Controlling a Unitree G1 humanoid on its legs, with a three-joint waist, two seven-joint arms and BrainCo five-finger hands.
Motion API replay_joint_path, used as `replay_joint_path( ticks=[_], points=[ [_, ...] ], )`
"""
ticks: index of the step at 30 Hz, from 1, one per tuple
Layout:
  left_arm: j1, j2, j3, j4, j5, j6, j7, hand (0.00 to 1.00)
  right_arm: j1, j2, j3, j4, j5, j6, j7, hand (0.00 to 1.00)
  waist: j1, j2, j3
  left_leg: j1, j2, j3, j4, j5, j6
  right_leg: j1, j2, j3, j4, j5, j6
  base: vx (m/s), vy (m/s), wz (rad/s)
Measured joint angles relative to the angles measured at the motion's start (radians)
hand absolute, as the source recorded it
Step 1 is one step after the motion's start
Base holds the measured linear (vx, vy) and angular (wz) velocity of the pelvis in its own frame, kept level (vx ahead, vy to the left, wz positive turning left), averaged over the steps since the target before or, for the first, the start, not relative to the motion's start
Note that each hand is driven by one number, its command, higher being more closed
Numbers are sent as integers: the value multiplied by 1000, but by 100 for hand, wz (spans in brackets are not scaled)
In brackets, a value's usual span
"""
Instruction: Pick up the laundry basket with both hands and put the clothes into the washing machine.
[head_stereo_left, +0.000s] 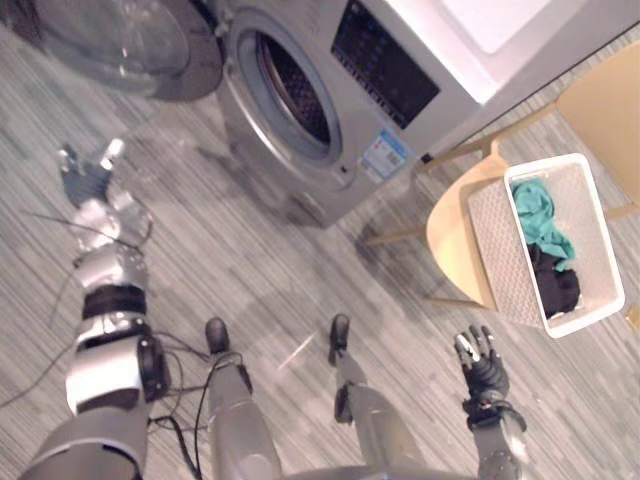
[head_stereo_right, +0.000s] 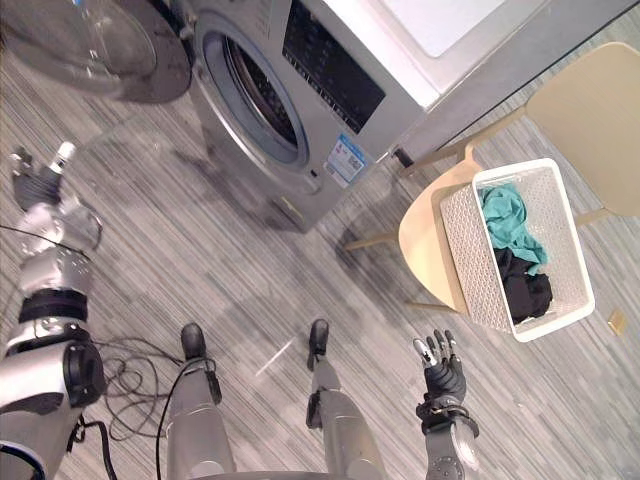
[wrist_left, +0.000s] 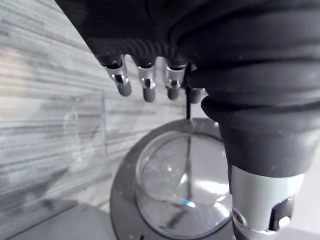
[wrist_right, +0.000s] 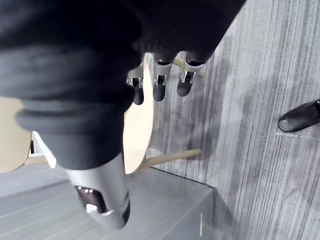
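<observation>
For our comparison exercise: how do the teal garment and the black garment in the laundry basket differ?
Colour: the teal garment is bright, the black garment dark.
Place: the teal garment lies at the end of the basket nearer the washing machine; the black garment lies at the end nearer the robot's right hand.
Shared: both lie crumpled inside the white basket, which sits on the chair.

light: bright, even | glare: washing machine door (wrist_left: 185, 195) | shadows: soft, floor (head_stereo_left: 300, 290) under chair (head_stereo_left: 450, 232)

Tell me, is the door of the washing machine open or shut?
Open: the glass door is swung aside, and the drum shows through the round opening.
</observation>
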Motion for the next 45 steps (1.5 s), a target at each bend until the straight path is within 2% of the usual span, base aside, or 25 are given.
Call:
replay_joint_path(
  ticks=[3,6,9,15,20,21,24,26,28,29,30,34,35,36,37,45],
  points=[
    [74,-44,-35,10,0,-5,-24,0,-5,0,-37,33,-8,6,-6,0,4,28,-22,66,-18,34,-36,-9,16,32,-16,14,1,-7,0,-16,20,-6],
    [115,-65,-69,64,0,-6,-53,0,-3,-3,-77,70,-30,21,-14,0,7,46,-59,129,-36,72,-87,-2,26,34,-29,39,33,-28,2,12,-11,-15],
    [117,-64,-84,90,0,-6,-67,0,-3,-8,-104,82,-49,25,-13,0,5,49,-82,167,-53,101,-134,6,37,35,-38,59,34,-29,4,10,-27,-12],
    [111,-56,-87,100,-1,-4,-88,0,-1,-11,-143,97,-69,28,-12,0,1,54,-91,162,-50,104,-138,10,40,32,-35,58,30,-28,4,3,-22,-2],
    [45,-27,-86,100,-32,-2,-86,0,-4,-13,-142,96,-69,28,-11,0,1,46,-115,59,-26,78,-86,2,29,-33,-21,48,27,-12,12,-3,-3,-1],
    [21,-15,-85,100,-44,2,-86,0,-6,-13,-140,96,-69,28,-12,0,1,46,-115,31,-10,67,-58,-2,22,-46,-11,42,26,3,30,-20,-9,-5],
    [-53,-10,-87,100,-79,2,-85,0,-10,-13,-139,92,-67,28,-14,0,-2,45,-115,-41,24,36,10,-23,6,-76,14,29,25,32,42,-30,-2,-8],
    [-89,-5,-88,101,-108,2,-84,0,-24,-13,-133,78,-64,27,-15,0,-11,45,-115,-96,41,16,43,-56,22,-99,27,30,2,73,65,-43,4,-15],
    [-100,0,-105,101,-125,1,-80,0,-25,-13,-123,56,-64,26,-17,0,-20,44,-115,-128,55,9,61,-72,40,-123,34,31,2,87,72,-47,1,-13],
    [-103,1,-111,101,-142,2,-76,0,-31,-13,-114,54,-62,26,-17,0,-26,44,-115,-147,60,-1,73,-74,39,-136,43,32,2,101,92,-62,-15,-22],
    [-108,1,-116,101,-154,2,-63,0,-36,-13,-106,54,-53,26,-18,0,-26,41,-114,-161,74,-12,80,-75,39,-148,55,34,2,117,87,-52,-20,-22],
    [-116,0,-116,101,-162,2,-55,0,-43,-13,-86,52,-37,25,-24,0,-27,24,-114,-184,89,-17,89,-75,39,-172,70,39,1,117,86,-60,-35,-13],
    [-116,0,-115,101,-163,2,-48,0,-43,-13,-86,42,-34,25,-30,0,-29,19,-113,-190,90,-17,98,-74,38,-174,69,39,1,89,113,-53,-34,-3],
    [-120,0,-115,101,-171,2,-43,0,-42,-13,-86,32,-27,25,-34,0,-31,9,-114,-200,88,-14,114,-75,36,-175,64,40,1,22,86,-53,-35,-1],
    [-123,0,-115,101,-178,2,-43,0,-43,-16,-86,28,-27,24,-35,0,-31,9,-114,-210,89,-16,124,-77,31,-179,68,37,1,23,54,-44,-29,-4],
    [-127,0,-114,122,-182,2,-42,0,-43,-15,-87,17,-24,24,-34,0,-49,7,-113,-254,98,-29,186,-89,9,-187,67,27,1,35,39,-6,-3,-1]
  ],
)
